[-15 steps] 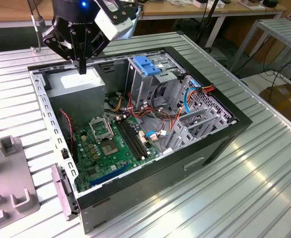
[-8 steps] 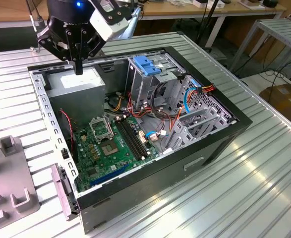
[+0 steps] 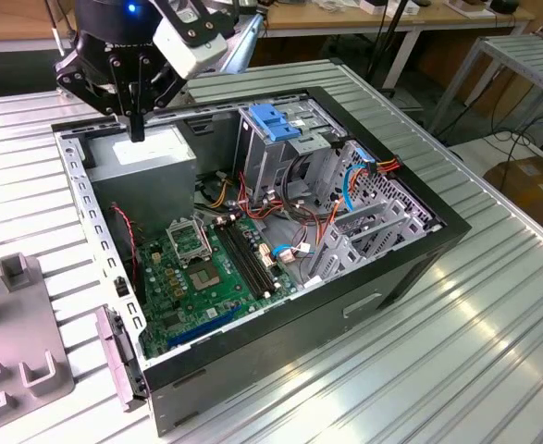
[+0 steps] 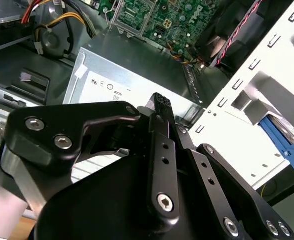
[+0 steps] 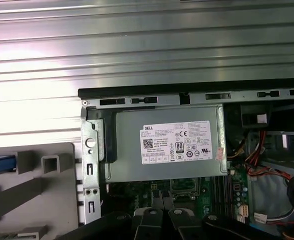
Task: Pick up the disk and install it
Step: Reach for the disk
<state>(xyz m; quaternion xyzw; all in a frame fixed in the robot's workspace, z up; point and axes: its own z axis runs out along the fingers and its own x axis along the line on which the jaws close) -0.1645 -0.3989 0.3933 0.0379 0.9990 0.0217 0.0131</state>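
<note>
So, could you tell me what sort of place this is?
Likely a robotics lab or workshop: an open black computer case lies on a ribbed aluminium table, with wooden workbenches behind.

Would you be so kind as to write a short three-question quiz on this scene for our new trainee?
1. True or false: the gripper is holding the disk.
2. Which part is the gripper nearest to? A) the power supply B) the motherboard C) the table
3. Fill in the blank: the latch atop the drive cage is coloured ____.
Key: 1 false; 2 A; 3 blue.
</note>
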